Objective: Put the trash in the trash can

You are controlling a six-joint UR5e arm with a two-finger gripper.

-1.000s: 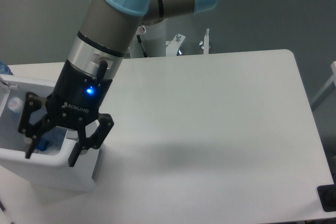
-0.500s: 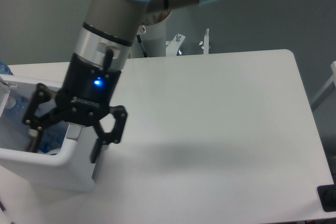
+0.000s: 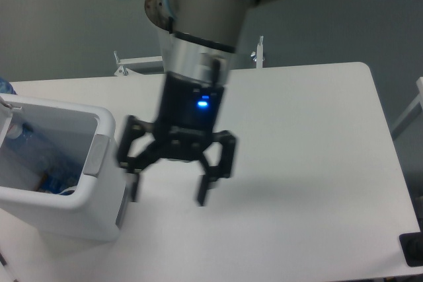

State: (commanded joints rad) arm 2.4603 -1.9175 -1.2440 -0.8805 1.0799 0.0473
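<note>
The black two-finger gripper (image 3: 168,195), jaws apart and empty, has swung from above the white rectangular plastic trash can (image 3: 66,204) over the white bench (image 3: 304,137); the drop looks done.

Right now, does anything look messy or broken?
Nothing stands out. The trash can stands upright at the table's left edge with something bluish inside. The gripper hangs open and empty beside it. No spills show.

One white trash can (image 3: 79,211) stood on one worktop (image 3: 297,163), with one robot arm (image 3: 198,51) and one crushed bottle (image 3: 30,156) inside.
</note>
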